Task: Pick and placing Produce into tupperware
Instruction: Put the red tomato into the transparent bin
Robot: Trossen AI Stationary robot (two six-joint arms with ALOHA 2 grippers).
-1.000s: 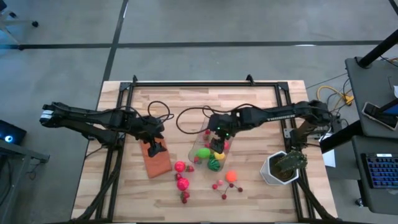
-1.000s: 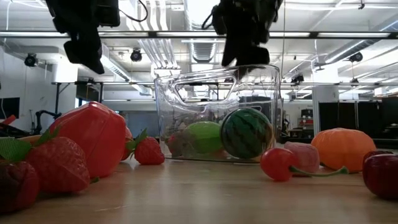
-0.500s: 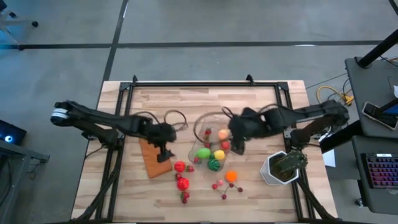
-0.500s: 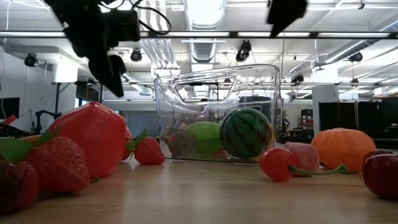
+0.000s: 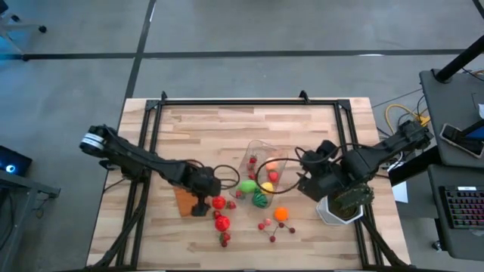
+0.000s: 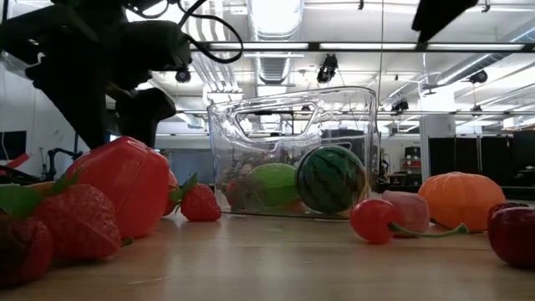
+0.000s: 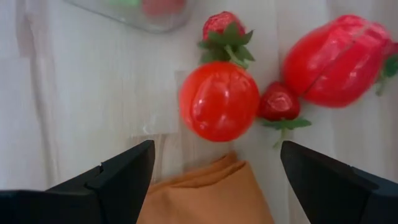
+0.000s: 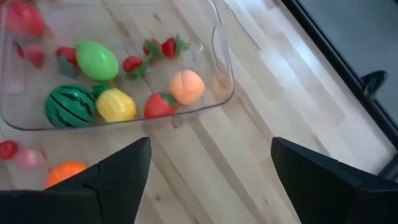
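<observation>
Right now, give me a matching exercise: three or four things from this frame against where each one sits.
Things:
1. watermelon
2. orange pumpkin
3. left gripper
4. plant pot

Places:
A. over the red fruits beside the brown-orange rectangle
B. inside the tupperware
C. on bare wood between the tupperware and the table's front edge
D. under the right gripper, near the table's right side

Pairs: 1-B, 2-C, 3-A, 4-D

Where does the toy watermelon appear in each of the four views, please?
High view: the watermelon sits in the tub's near end.
Low view: centre-right, behind the clear wall.
Left wrist view: not in it.
Right wrist view: at the left.
Shared landmark: the green fruit beside it.
</observation>
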